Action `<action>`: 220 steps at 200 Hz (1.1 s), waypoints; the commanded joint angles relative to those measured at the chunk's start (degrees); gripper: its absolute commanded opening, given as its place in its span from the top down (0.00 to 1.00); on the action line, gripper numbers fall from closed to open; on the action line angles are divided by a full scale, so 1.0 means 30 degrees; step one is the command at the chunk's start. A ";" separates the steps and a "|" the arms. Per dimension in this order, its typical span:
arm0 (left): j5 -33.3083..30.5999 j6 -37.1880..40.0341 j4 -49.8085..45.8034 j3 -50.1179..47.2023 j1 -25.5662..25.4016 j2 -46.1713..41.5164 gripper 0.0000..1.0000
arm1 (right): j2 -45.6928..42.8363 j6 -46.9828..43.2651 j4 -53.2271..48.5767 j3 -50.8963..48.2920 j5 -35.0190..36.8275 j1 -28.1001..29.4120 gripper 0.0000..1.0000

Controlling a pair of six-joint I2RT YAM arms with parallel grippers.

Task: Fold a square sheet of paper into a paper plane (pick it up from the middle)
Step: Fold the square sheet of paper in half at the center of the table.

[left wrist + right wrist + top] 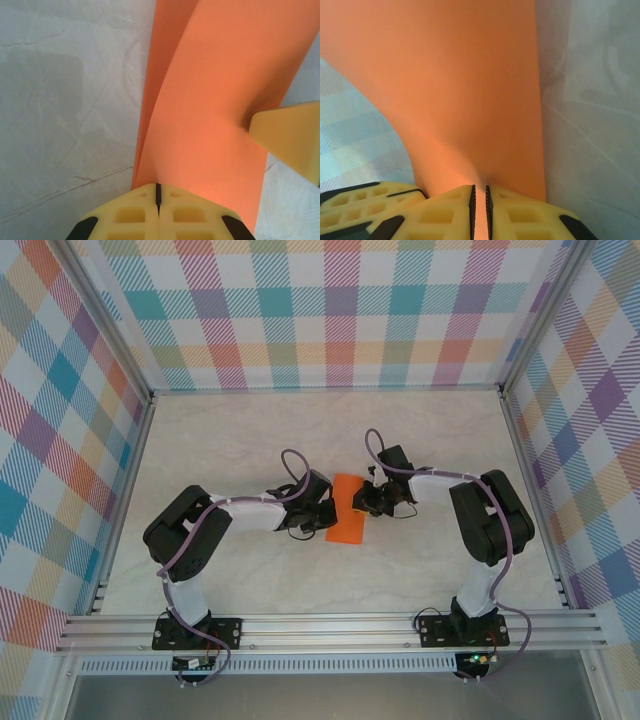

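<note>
Bowing between the two tools, the paper [347,508] looks light, floppy and crease-prone, pinched at one edge by the left tool [158,196], with the right tool [479,197] part open at the opposite edge.

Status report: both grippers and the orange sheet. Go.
Left gripper shut on square sheet of paper. Right gripper part open at it, opposite side. Sheet bowed, doubled over, not yet a plane. No obstruction seen.

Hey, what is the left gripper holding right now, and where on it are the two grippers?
Only the left gripper holds the orange sheet of paper. The left gripper pinches the sheet's left edge, and the right gripper is part open at the opposite, right edge.
</note>
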 commanded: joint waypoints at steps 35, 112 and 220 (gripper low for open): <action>-0.0452 0.0393 -0.2664 -0.0718 -0.0267 0.1251 1.00 | 0.1516 0.0099 0.0552 0.1858 -0.0031 -0.0808 0.84; -0.0398 0.0493 -0.2786 -0.0770 -0.0291 0.1184 1.00 | 0.1889 0.0348 0.0512 0.2402 0.0104 -0.1397 0.83; -0.0422 0.0488 -0.2811 -0.0859 -0.0292 0.1057 1.00 | 0.3656 0.0348 -0.0070 0.3967 0.1614 -0.1748 0.84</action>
